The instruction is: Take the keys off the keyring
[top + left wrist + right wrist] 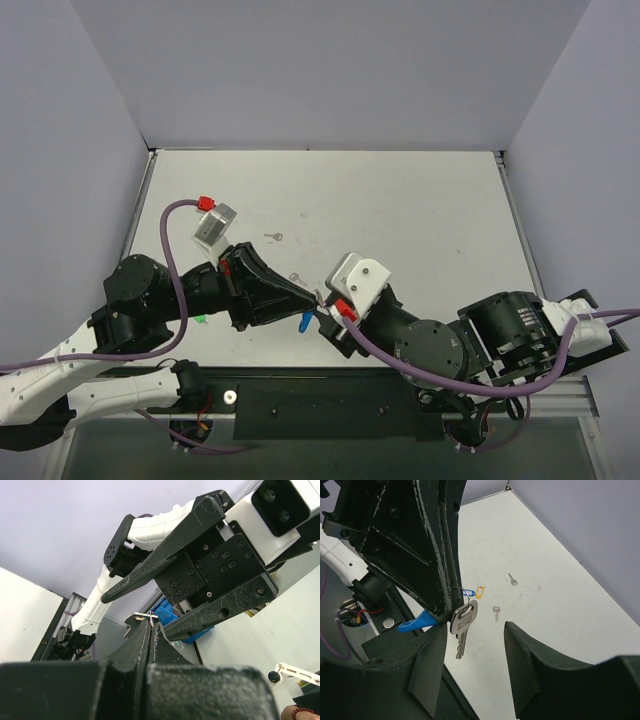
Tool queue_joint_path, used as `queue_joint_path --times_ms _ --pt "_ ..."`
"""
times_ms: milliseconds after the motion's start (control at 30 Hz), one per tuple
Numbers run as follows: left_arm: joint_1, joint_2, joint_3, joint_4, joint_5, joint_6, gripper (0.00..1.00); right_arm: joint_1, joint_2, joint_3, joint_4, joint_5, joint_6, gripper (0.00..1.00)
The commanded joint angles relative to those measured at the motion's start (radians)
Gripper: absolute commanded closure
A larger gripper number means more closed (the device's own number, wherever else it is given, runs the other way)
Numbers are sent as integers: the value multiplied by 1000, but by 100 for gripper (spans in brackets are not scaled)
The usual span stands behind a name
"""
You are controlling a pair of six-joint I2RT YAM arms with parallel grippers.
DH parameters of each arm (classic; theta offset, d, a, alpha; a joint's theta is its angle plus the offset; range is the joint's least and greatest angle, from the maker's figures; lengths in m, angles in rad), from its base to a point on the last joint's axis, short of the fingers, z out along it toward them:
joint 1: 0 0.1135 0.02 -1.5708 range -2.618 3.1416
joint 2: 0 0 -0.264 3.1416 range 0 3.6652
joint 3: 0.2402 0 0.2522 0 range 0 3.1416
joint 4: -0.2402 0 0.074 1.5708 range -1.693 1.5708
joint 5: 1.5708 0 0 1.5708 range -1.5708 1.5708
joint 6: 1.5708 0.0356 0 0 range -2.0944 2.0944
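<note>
Hanging from the keyring [460, 590], a silver key [464, 622] dangles just under the left gripper [447, 611], which is clenched on the ring. The right gripper [475, 655] gapes beside it, grasping nothing; a loose key [496, 611] lies beyond. The next move is likely to pinch the hanging key and thread it off.

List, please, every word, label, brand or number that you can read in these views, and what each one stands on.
Nothing reads clearly in any view.
Stamp on the head of the silver key, hanging from the keyring pinched by the left hand: too blurred to read.
The blue tag and the yellow tag: no lettering visible.
</note>
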Motion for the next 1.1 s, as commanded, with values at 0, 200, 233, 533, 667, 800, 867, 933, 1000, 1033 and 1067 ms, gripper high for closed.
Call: queue_joint_path --times_ms 0,200,233,533,667,800,867,933,1000,1033,1067 --pt "-3 0 0 49 19 -3 100 -1 -15 -21 63 -11 -12 56" --pt "-5 1 7 49 39 -9 100 -1 -42 -55 107 -22 -18 65" --pt "-5 1 7 49 45 -10 100 -1 -45 -58 110 -24 -19 68" --pt "-5 1 0 49 82 -10 100 -1 -68 -82 128 -30 -19 93" --pt "-5 -2 0 49 92 -1 100 0 -74 -88 130 -40 -15 100" --pt "-5 -5 2 49 105 9 100 0 -80 -91 133 -63 -7 100" --pt "-5 -6 4 49 114 16 100 -1 -80 -93 134 -82 0 100" --pt "-5 -8 4 91 128 20 100 0 -83 -96 136 -108 10 100" --pt "-5 -11 5 96 138 31 100 -1 -86 -104 134 -143 23 100" --pt "-5 -14 7 105 145 37 100 -1 -89 -104 134 -163 33 100" --pt "-5 -16 8 108 154 45 100 -1 -91 -111 134 -191 46 100"
